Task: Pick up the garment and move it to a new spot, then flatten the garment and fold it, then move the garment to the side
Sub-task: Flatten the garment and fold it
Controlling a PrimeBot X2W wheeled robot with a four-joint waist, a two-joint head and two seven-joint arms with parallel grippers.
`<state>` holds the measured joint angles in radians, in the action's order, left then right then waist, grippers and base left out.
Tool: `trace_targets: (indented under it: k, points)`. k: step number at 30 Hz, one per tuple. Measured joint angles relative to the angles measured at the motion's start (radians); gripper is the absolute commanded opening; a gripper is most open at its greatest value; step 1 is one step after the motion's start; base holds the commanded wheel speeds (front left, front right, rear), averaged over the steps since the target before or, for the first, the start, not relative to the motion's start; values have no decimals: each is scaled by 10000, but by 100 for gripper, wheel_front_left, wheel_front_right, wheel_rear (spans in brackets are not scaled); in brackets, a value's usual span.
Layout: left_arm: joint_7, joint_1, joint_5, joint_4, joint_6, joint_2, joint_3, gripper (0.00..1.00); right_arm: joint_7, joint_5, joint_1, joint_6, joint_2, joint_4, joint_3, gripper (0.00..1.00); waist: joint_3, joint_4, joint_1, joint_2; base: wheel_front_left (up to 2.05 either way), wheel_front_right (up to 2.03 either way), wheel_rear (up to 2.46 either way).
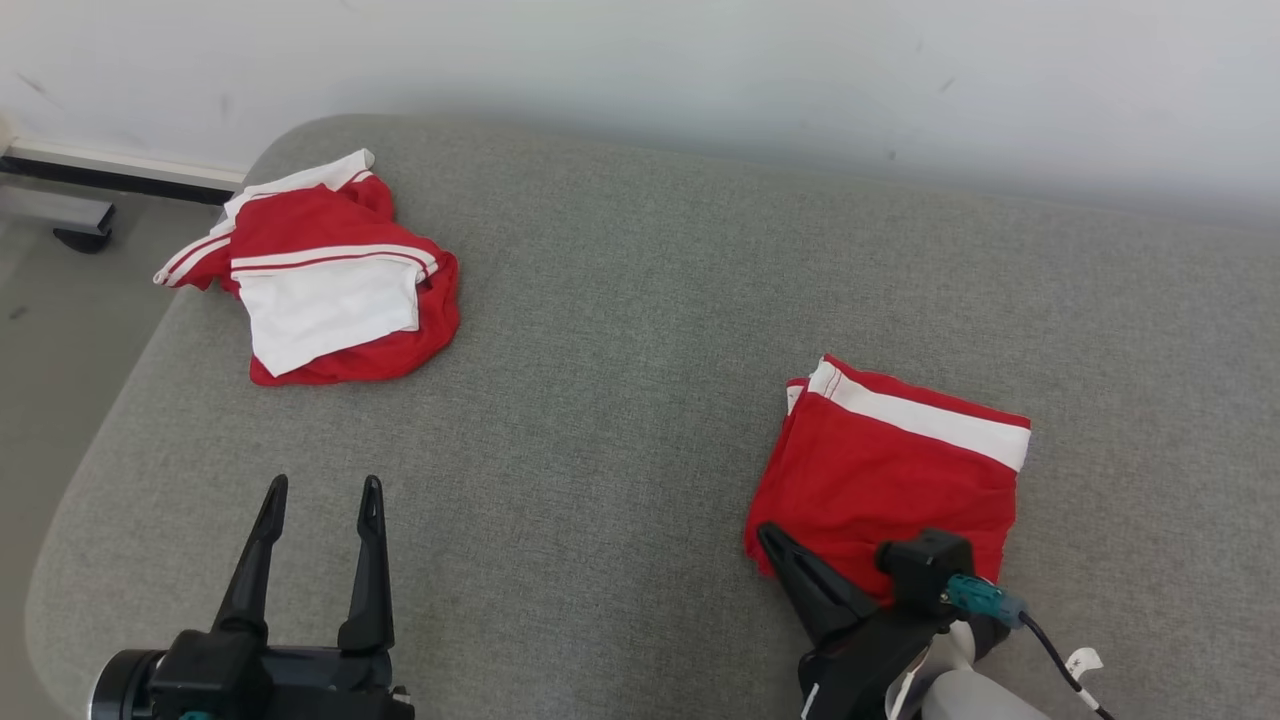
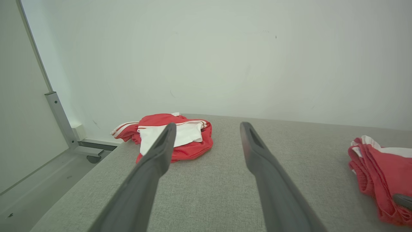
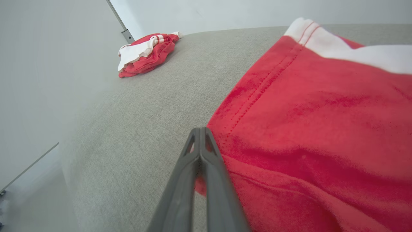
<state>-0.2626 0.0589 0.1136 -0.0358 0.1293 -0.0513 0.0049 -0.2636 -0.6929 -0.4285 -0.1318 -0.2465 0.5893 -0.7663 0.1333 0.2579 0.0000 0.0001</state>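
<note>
The garment (image 1: 890, 470) lies folded into a red square with a white band along its far edge, on the right of the grey padded surface (image 1: 620, 350). My right gripper (image 1: 765, 530) is shut, its fingertips resting on the garment's near-left corner. In the right wrist view the closed gripper (image 3: 200, 129) lies over the left edge of the garment (image 3: 305, 112), with no cloth showing between the fingers. My left gripper (image 1: 323, 487) hovers open and empty at the near left. The left wrist view has the left gripper (image 2: 207, 125) pointing towards the back wall, with the garment (image 2: 383, 170) at the right edge.
A second red and white garment (image 1: 330, 280) lies crumpled at the surface's far left corner, seen too as a crumpled heap (image 2: 193, 141) from the left wrist and a crumpled heap (image 3: 145, 54) from the right wrist. A white wall runs behind. Floor and a metal frame foot (image 1: 80, 225) lie beyond the left edge.
</note>
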Motion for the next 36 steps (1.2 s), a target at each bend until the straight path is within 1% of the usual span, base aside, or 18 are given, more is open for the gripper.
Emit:
trace_targets:
  k: [5, 8, 11, 20, 21, 22, 24, 25, 26, 36]
  points:
    - [0, 5, 12, 10, 0, 0, 25, 100, -2, 96, 66, 0, 309, -153, 100, 0, 49, 30, 0, 0, 0, 0, 0]
    - [0, 2, 12, 12, -2, -2, 33, 100, -4, 192, 78, 0, 424, -370, 523, 0, 23, -18, 0, 0, 0, 0, 0]
    - [0, -25, 6, 12, -6, 0, 79, 100, -4, 397, 195, 0, 416, -688, 1108, 0, -41, -131, 0, 0, 0, 0, 0]
    - [0, -212, -155, 13, -13, -2, 219, 100, -6, 1204, 1070, 0, 224, -1887, 3440, 0, -325, -748, 0, 0, 0, 0, 0]
    - [0, -212, -155, 13, -13, -2, 219, 100, -6, 1204, 1070, 0, 224, -1887, 3440, 0, -325, -748, 0, 0, 0, 0, 0]
    - [0, -245, -163, 17, -13, -4, 236, 100, -6, 1392, 1338, 0, 228, -2142, 3898, 0, -387, -910, 0, 0, 0, 0, 0]
    - [0, -305, -171, 17, -12, -8, 267, 100, -6, 1469, 1628, 0, 265, -2429, 4341, 0, -444, -1079, 0, 0, 0, 0, 0]
    - [0, -305, -171, 17, -12, -8, 267, 100, -6, 1469, 1628, 0, 265, -2429, 4341, 0, -444, -1079, 0, 0, 0, 0, 0]
    - [0, -343, -180, 12, -10, -17, 293, 100, -6, 1613, 1914, 0, 301, -2727, 4792, 0, -501, -1251, 0, 0, 0, 0, 0]
    - [0, -672, -238, -17, 0, -65, 391, 100, -6, 2842, 3404, 0, 525, -3800, 5998, 0, -814, -2056, 0, -1, 0, 0, 0]
